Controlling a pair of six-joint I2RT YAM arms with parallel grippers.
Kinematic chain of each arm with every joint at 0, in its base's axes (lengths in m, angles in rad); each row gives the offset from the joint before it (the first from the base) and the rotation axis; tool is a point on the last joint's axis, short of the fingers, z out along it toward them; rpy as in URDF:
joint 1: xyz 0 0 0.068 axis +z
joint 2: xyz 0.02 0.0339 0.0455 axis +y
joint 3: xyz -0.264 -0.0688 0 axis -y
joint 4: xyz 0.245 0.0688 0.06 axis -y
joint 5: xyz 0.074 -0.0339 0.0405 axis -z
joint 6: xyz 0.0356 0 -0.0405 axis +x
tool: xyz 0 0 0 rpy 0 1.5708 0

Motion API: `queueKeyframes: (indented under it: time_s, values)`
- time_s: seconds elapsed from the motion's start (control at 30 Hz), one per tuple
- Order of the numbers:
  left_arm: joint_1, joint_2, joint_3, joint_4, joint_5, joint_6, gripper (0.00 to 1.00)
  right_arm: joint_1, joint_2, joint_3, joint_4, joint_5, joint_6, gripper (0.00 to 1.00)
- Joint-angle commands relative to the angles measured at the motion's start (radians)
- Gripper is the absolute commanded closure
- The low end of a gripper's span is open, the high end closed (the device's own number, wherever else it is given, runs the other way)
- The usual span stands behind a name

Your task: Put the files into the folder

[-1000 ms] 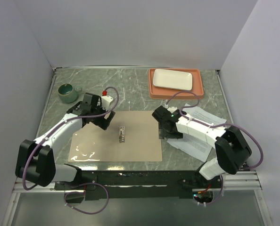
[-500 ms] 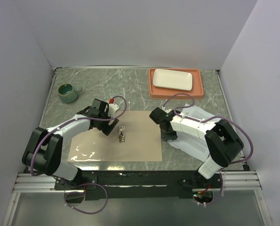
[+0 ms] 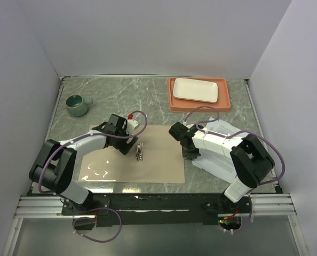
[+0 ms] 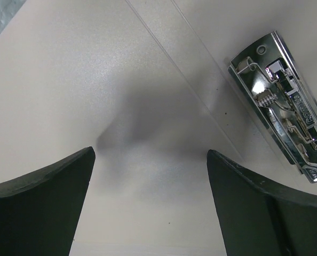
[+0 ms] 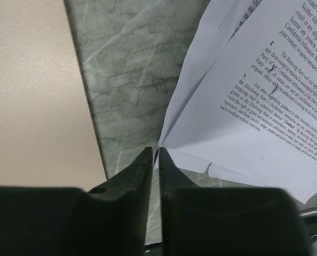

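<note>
L gripper (image 4: 150, 160) wide open - released, nothing between fingers, pressing on open folder (image 3: 161, 160) just left of its metal clip (image 4: 281, 101), sliding it right. Folder lies flat, centre of table (image 3: 148, 96). R gripper (image 5: 154, 152) jaws pinched almost together on corner of top sheet of files (image 5: 254, 106) - stack sits on table just beside folder's right edge, sheets fanned, corner lifted.
</note>
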Motion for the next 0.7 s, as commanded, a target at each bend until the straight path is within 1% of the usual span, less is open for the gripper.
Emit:
queueKeyframes:
  time_s: [0.0,0.03,0.07,0.23,0.37,0.5,0.67]
  values:
    - [-0.017,0.05,0.002,0.019,0.037,-0.032,0.07,0.002,-0.01,-0.001,0.005,0.03,0.007,0.93]
    - [-0.019,0.058,0.003,0.019,0.04,-0.035,0.07,0.0,-0.011,0.001,0.005,0.028,0.009,0.95]
    - [-0.022,0.062,0.005,0.019,0.041,-0.041,0.08,0.0,-0.014,0.001,0.002,0.028,0.009,1.0]
    - [-0.043,0.096,0.037,-0.007,0.089,-0.081,0.09,0.0,-0.04,0.007,-0.003,0.02,0.007,1.0]
    - [-0.063,0.111,0.068,-0.045,0.126,-0.119,0.11,0.008,-0.068,0.018,0.013,-0.027,-0.013,1.0]
    - [-0.091,0.13,0.077,-0.062,0.153,-0.153,0.11,0.06,-0.094,0.054,0.017,-0.059,-0.022,1.0]
    - [-0.101,0.137,0.078,-0.063,0.15,-0.156,0.12,0.15,-0.073,0.138,-0.01,-0.061,-0.013,1.0]
